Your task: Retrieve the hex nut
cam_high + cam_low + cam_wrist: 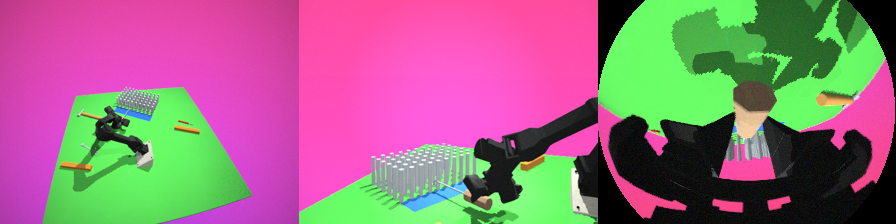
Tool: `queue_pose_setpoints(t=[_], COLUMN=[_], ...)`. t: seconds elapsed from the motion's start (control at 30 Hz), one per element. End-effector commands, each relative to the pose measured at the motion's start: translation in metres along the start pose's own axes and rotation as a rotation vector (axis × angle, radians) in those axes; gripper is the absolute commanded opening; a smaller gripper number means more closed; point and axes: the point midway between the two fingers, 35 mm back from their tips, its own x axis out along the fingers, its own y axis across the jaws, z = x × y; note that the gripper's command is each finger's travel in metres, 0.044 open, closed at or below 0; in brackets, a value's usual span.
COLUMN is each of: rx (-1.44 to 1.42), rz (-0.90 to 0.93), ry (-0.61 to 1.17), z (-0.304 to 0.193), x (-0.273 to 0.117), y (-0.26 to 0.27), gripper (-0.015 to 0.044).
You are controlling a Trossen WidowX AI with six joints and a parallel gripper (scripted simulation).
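Note:
My gripper (121,121) (748,116) is shut on the tan faceted handle (484,202) (749,116) of a tool with a thin metal rod (126,113) (450,187). The tool is held above the table, and the rod reaches over the blue taped strip (145,117) (416,207). Its slightly bent tip is at the front row of the metal spacers (141,105) (401,184); whether it touches one I cannot tell. The spacers in view stand upright. The hex nut cannot be seen in any view.
A hammer (91,115) (835,100) lies left of the gripper. A wrench (88,148) lies nearer, with an orange bar (75,166) in front of it at the left. A red screwdriver (183,122) and another orange bar (187,129) (532,163) lie at the right.

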Motion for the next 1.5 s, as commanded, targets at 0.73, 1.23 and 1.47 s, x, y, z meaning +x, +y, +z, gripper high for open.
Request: queue_pose_setpoints(t=[0.73, 1.23, 1.47], rx=[-0.006, -0.007, -0.007], rz=[-0.007, -0.007, -0.007], ry=[0.006, 0.006, 0.007], z=[-0.015, -0.023, -0.027], x=[0.009, 0.014, 0.016], y=[-0.003, -0.003, -0.003], gripper=[0.0, 0.0, 0.0])
